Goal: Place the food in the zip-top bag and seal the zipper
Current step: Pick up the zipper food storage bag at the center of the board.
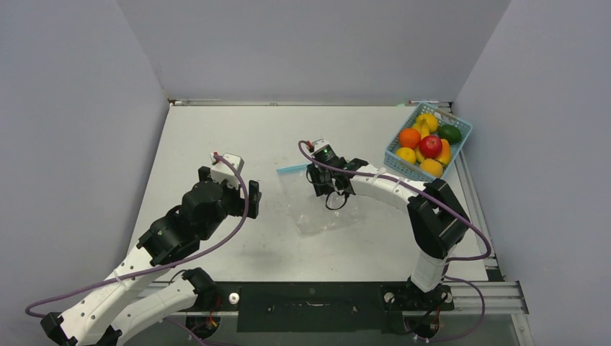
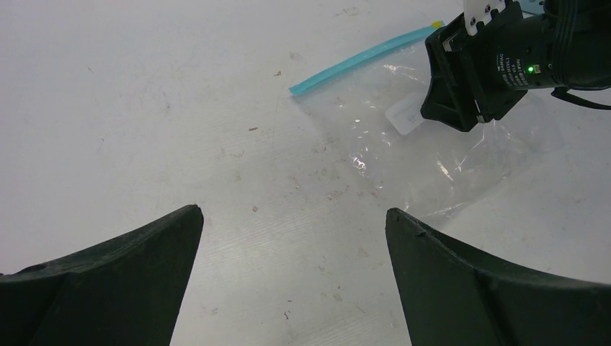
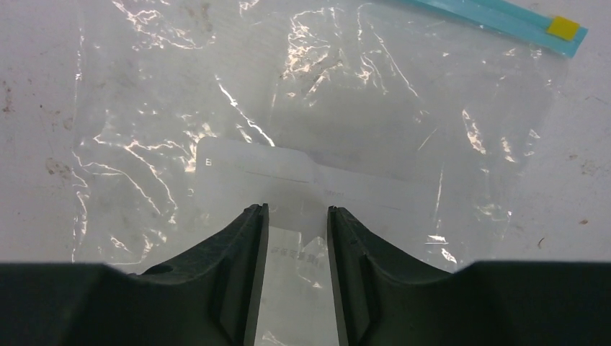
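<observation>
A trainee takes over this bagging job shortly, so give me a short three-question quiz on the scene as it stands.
1. True or false: the food already sits inside the zip-top bag.
2. Which end effector hangs over the bag? A left, B right, C both.
3. Fill in: the left end effector has its jaws ___.

Key: 1 false, the fruit lies in the basket at the table's far right corner. 2 B, the right end effector. 3 open.
</observation>
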`<state>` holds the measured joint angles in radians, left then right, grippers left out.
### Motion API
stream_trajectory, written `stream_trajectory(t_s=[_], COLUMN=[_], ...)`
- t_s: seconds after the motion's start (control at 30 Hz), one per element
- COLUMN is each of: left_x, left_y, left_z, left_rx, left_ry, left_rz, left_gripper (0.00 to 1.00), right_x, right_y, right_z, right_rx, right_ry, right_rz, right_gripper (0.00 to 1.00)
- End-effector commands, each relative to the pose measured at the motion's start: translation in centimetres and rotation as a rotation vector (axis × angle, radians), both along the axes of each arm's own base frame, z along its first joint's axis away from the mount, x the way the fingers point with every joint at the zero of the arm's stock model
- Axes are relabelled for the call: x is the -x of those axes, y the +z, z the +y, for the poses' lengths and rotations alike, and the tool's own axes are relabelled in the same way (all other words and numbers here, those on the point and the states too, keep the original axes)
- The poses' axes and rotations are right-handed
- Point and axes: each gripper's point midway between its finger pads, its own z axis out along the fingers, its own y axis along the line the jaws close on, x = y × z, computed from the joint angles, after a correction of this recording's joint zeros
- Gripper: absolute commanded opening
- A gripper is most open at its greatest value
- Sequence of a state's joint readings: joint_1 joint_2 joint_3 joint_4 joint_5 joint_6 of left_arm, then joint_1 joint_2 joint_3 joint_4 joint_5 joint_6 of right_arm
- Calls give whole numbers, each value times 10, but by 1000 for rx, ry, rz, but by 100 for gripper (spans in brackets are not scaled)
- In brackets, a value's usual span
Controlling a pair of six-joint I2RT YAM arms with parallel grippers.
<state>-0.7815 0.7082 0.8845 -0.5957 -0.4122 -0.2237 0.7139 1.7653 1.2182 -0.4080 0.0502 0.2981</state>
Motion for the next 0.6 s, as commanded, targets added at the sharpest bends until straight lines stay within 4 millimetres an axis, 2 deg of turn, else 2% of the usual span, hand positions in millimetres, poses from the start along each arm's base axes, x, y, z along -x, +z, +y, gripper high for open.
stream_trajectory(t_s=[0.0,0.1,0.2,0.4,0.57], left_x=[-3,-3,-3,-3,-3], left_y=[15,15,15,16,16], left_z=[2,2,2,2,2], left_rx=[16,16,16,18,18], left_ry=[12,12,11,12,10], left_rz=[-35,-34,-34,-36,-35], left_gripper=[96,96,96,96,96], right_x=[-2,-1,0,0,1], right_y=[-1,-2,-2,6,21], right_z=[0,-1,-1,-1,-1], right_rx=[-12,-10,-13,-33,-60], right_ry=[0,3,2,-4,1], right_rz=[-7,-6,-8,-26,-58], right_gripper=[33,21,6,5,5])
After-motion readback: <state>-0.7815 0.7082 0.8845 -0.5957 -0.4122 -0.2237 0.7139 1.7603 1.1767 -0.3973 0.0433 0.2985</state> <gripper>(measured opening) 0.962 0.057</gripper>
